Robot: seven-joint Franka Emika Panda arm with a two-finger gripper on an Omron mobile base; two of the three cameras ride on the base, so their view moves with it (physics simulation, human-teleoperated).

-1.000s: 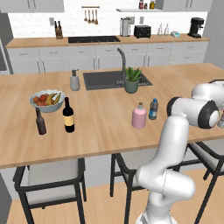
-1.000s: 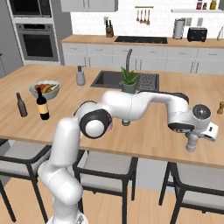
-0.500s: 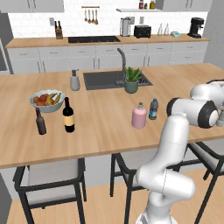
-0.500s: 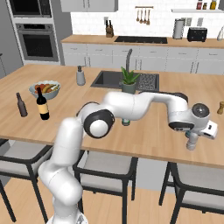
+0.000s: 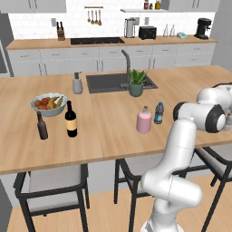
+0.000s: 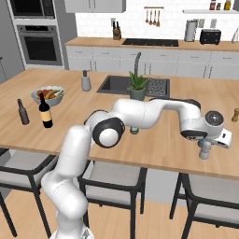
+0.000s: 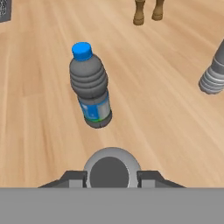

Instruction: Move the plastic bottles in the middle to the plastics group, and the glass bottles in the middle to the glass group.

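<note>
**Clear bottle carried to the plastics side**

The gripper (image 6: 204,150) is closed around a small clear plastic water bottle with a pale cap (image 6: 204,151), low over the wooden island counter (image 6: 163,140). The blue-capped, blue-tinted water bottle (image 7: 89,86) stands near. Next, probably: set down, release.

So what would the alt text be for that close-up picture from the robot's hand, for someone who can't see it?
Looking down from the robot's hand, a bottle sits gripped between its two dark fingers, its round top facing the camera. Just beyond, a small blue-capped water bottle stands on a wooden counter, with another ribbed bottle at the right edge and two brown shakers farther off.
</note>
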